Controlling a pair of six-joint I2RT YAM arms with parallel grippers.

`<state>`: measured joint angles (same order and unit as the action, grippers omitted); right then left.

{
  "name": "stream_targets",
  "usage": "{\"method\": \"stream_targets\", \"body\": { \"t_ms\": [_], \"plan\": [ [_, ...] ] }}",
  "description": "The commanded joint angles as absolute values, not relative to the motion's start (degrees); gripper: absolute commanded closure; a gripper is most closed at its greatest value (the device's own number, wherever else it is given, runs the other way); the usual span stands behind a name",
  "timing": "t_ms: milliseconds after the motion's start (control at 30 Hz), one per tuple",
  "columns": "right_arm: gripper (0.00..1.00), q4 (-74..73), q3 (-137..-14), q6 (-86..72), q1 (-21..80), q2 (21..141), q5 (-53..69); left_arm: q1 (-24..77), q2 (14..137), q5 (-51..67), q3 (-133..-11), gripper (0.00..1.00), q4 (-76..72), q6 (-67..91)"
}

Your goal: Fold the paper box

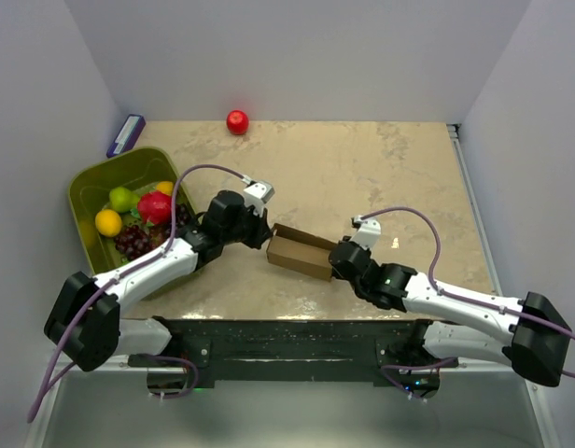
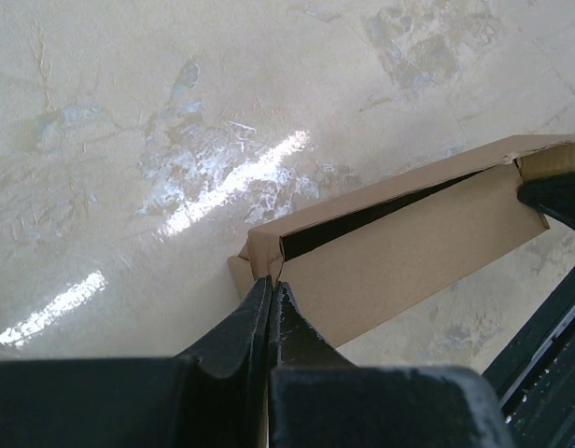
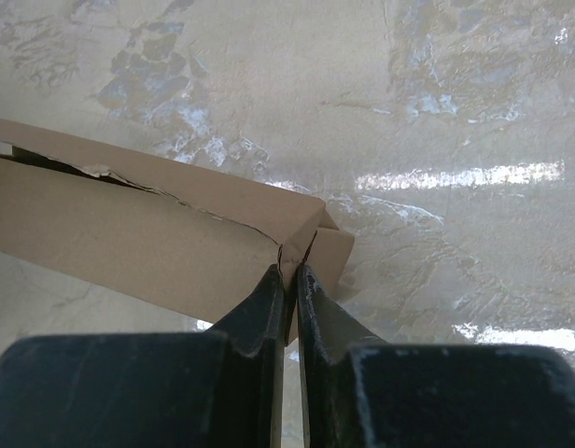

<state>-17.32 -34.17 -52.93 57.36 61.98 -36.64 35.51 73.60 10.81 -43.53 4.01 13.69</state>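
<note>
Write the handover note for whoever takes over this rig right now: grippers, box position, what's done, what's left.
Left gripper: shut on one end corner of the paper box.
Right gripper: shut on the opposite end corner.
Position: the box lies between the two arms, toward the near edge of the table, pinched at both ends.
Done: the cardboard already stands as a shallow carton.
Left: a long seam gapes along the top; it likely needs closing and the end flaps tucking.

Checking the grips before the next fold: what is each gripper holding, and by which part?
Both hold the paper box. The left gripper pinches its left end corner, and the right gripper pinches the right end corner.
</note>
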Motion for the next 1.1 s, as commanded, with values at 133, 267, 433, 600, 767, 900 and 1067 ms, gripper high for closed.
{"method": "stream_targets", "body": {
  "t_ms": [133, 267, 433, 600, 767, 900, 1067],
  "plan": [
    [1.0, -25.7, -33.5, -53.3, 57.6, 66.4, -35.8, 36.0, 74.0, 14.7, -48.2, 1.0, 9.0, 19.2],
    [1.0, -26.1, -33.7, -53.5, 57.6, 67.2, -35.7, 36.0, 73.6, 14.0, -49.0, 1.0, 10.5, 19.8],
    [1.0, -26.8, -34.4, -53.5, 57.6, 69.1, -35.4, 36.0, 73.6, 14.9, -49.6, 1.0, 11.2, 20.5],
    [1.0, -26.9, -34.6, -53.3, 57.6, 68.6, -35.6, 36.0, 73.5, 14.1, -48.7, 1.0, 11.7, 19.8],
    [1.0, -27.4, -34.8, -53.3, 57.6, 67.9, -35.9, 36.0, 73.3, 13.5, -45.0, 1.0, 9.8, 20.1],
    [1.0, -27.7, -35.0, -53.4, 57.7, 67.9, -36.0, 36.0, 72.6, 12.8, -42.9, 1.0, 8.8, 20.6],
    [1.0, -27.9, -35.3, -53.2, 57.6, 67.9, -36.4, 37.2, 71.5, 9.2, -40.3, 1.0, 9.2, 20.5]
  ]
}}
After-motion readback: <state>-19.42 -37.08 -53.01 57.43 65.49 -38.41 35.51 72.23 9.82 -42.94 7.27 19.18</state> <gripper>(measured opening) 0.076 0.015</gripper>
